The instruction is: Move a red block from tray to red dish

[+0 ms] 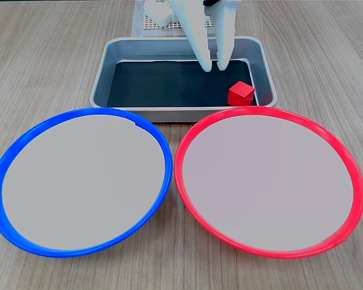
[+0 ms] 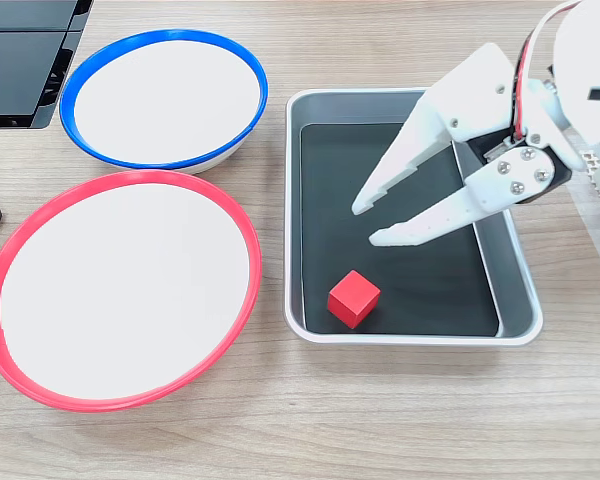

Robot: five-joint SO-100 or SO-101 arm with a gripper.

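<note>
Nearest in a fixed view, the red dish (image 1: 269, 184) and a blue-rimmed plate (image 1: 78, 181) lie on the table (image 1: 42, 54); behind them, the tray (image 1: 103, 84) holds the red block (image 1: 241, 93) at its 4 o'clock corner, apart from the white claw (image 1: 213, 66) at 1 o'clock.

Seen from another fixed view, the claw (image 2: 365, 224) hangs over the tray's dark bottom with its jaws barely open and empty, the block (image 2: 354, 298) toward 7 o'clock. I judge this the approach: next, descend astride the block. The arm is cropped.

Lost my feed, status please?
Hand open above tray, empty. Block in tray corner, untouched. Red dish bare. Path clear.
</note>
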